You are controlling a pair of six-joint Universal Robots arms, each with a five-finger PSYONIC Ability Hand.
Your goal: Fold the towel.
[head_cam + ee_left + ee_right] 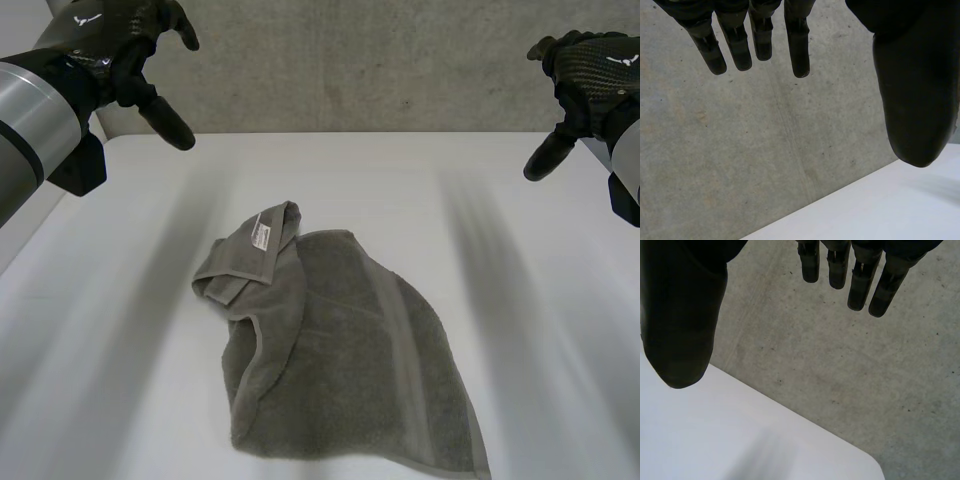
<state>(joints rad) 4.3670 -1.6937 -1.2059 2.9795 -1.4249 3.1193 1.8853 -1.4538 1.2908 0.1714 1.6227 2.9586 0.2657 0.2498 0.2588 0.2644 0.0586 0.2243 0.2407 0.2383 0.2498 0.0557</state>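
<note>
The grey towel (340,350) is lying rumpled on the white table (540,330), one corner flopped over. The left hand (130,50) and right hand (585,75) are both up high, fingers relaxed, holding nothing.

left hand (910,90), fingers (797,45) straight, white table (880,210)

Towel (340,350) on table (540,330), centre-front; left hand (130,50), right hand (585,75) above far corners.

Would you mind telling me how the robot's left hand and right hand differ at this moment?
The left hand hangs over the table's far left corner, the right hand over its far right. The left is nearer the towel's folded-over end. Both are open, touching nothing.
</note>
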